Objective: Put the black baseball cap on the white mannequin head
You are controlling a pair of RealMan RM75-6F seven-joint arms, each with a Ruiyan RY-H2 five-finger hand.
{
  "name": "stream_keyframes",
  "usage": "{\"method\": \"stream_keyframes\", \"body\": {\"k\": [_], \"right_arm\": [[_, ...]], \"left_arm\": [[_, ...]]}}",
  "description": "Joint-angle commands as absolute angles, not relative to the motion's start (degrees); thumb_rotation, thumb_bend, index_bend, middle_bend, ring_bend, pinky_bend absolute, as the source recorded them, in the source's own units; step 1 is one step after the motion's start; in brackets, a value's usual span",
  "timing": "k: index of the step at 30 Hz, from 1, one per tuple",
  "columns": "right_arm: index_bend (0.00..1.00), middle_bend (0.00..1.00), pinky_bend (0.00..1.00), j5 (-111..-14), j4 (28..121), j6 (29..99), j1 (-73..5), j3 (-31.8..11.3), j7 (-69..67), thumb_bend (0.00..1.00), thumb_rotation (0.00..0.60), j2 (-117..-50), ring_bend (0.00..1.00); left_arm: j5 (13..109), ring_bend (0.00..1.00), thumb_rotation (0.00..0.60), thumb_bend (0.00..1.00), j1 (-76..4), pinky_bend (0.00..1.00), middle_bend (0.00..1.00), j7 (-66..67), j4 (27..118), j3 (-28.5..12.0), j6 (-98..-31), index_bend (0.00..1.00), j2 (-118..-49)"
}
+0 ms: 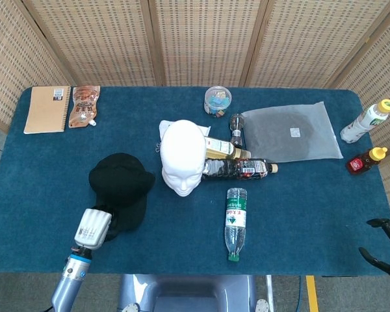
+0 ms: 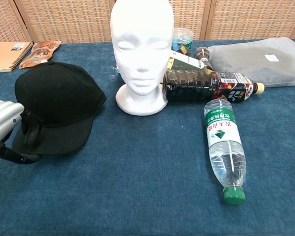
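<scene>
The black fabric baseball cap (image 1: 119, 182) is seen on the blue cloth-covered table (image 1: 299, 208), just to the left of the white mannequin head (image 1: 182, 156), which stands upright and bare. The cap's brim is gripped at its near edge by the left hand (image 2: 12, 129), with dark fingers (image 2: 28, 133) pressed on top of the brim and another part of the hand under it; in the chest view the brim looks raised slightly off the cloth, though this cannot be told for certain. The right hand (image 1: 385, 246) is seen at the table's near right corner, well apart from the mannequin head, with fingers spread and nothing held.

The step in hand is judged to be the lifting of the cap. The grip on the brim should be kept firm, so that the soft crown is not left to sag or twist. The cap should be raised above the crown of the mannequin head before being carried across, opening downward. A sideways knock should be avoided, since a dark plastic drink bottle (image 1: 237, 169) lies touching the mannequin head's right side and the head could be tipped.
</scene>
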State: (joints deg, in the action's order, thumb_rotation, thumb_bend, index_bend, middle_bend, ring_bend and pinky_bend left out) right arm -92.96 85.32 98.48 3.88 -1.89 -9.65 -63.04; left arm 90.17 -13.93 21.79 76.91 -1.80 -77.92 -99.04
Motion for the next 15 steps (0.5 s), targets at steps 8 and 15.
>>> {"method": "stream_keyframes", "body": {"k": [8,15], "right_arm": [[0.37,0.42,0.42,-92.83,85.41,99.34,4.41,-2.17,-9.58,0.16,0.6,-62.78,0.41],[0.37,0.42,0.42,-93.0,86.7,99.93,4.68,-2.41,-8.34,0.16,0.6,-62.04,0.41]], "left_arm": [[88.95,0.5,0.6,0.13,-17.63,0.65,0.67,20.29,79.45,-7.65,-78.45,0.7,-98.18],[85.96,0.5,0.6,0.13,-21.16,0.65,0.67,20.36,79.69,-12.24,-76.65,0.7,-98.53]]}}
